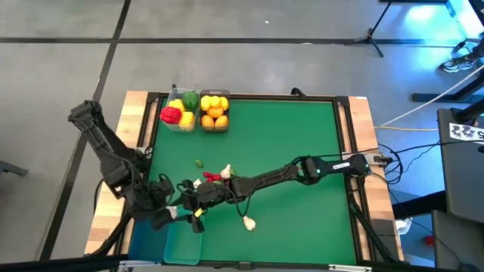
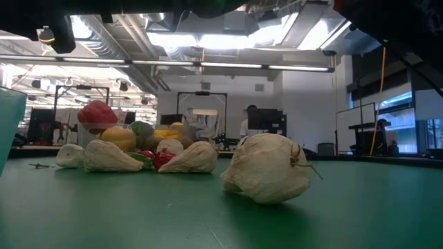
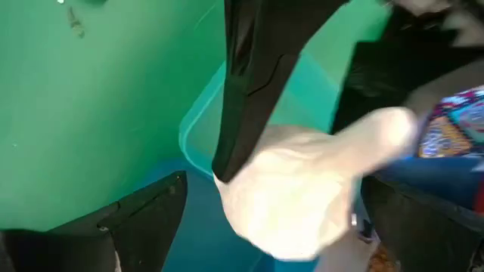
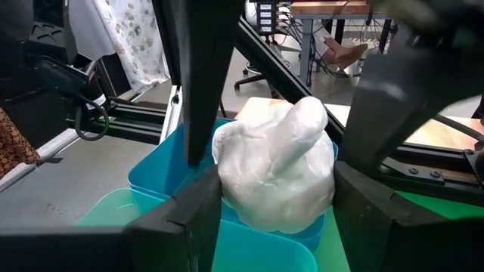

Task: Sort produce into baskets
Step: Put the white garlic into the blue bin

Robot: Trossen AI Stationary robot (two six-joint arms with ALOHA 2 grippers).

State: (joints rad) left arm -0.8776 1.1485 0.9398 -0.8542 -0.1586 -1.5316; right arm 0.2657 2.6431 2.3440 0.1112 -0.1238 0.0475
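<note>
A white garlic bulb [image 4: 276, 170] sits pinched between the two fingers of the right gripper [image 1: 198, 195], held above the teal bins [image 4: 162, 177] at the near left corner of the green table [image 1: 302, 143]. The left gripper [image 1: 168, 217] hangs just beside it with its jaws spread wide around it, not yet closed, and from its wrist the same bulb [image 3: 299, 189] shows over a teal bin's rim [image 3: 198, 128]. This looks like a handover from the right gripper to the left: the bulb is lifted and carried, not yet dropped. The next move calls for closing the left gripper on it, then parting the right gripper's fingers to let it go. More garlic [image 1: 248, 222] and red chilies [image 1: 211, 176] wait loose on the mat, while the far bins hold peppers [image 1: 180, 110] and citrus [image 1: 214, 108]
</note>
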